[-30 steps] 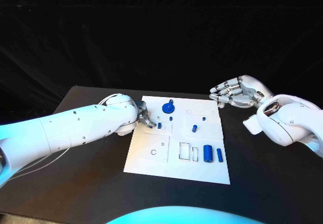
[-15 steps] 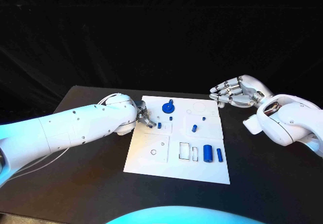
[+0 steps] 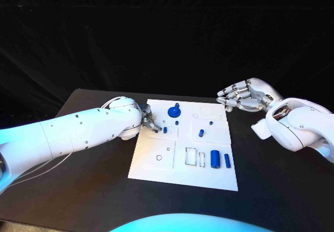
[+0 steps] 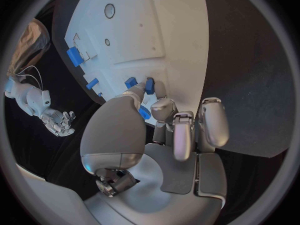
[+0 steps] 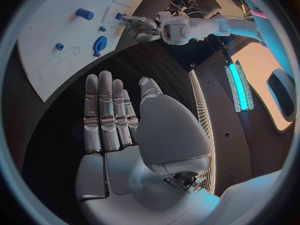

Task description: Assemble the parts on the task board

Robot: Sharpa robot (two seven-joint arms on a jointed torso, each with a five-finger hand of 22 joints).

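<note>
The white task board (image 3: 157, 164) lies mid-table. My left hand (image 3: 149, 122) is at the board's left edge, thumb and a fingertip (image 4: 156, 91) closed on a small blue peg (image 3: 165, 129) (image 4: 149, 85) that stands on the board. Beyond the peg is a blue round disc (image 3: 173, 112), with small blue pegs (image 3: 201, 132) to its right. Two blue cylinders (image 3: 215, 158) lie in the board's near right part. My right hand (image 3: 243, 96) (image 5: 119, 130) hovers past the board's far right corner, fingers straight and holding nothing.
The board has empty outlined slots (image 3: 190, 155) and a small ring mark (image 3: 159, 157). The black table (image 3: 83, 193) runs bare around the board, with its far edge just behind the hands.
The peg by my left fingertips has not visibly moved. The right hand has not moved.
</note>
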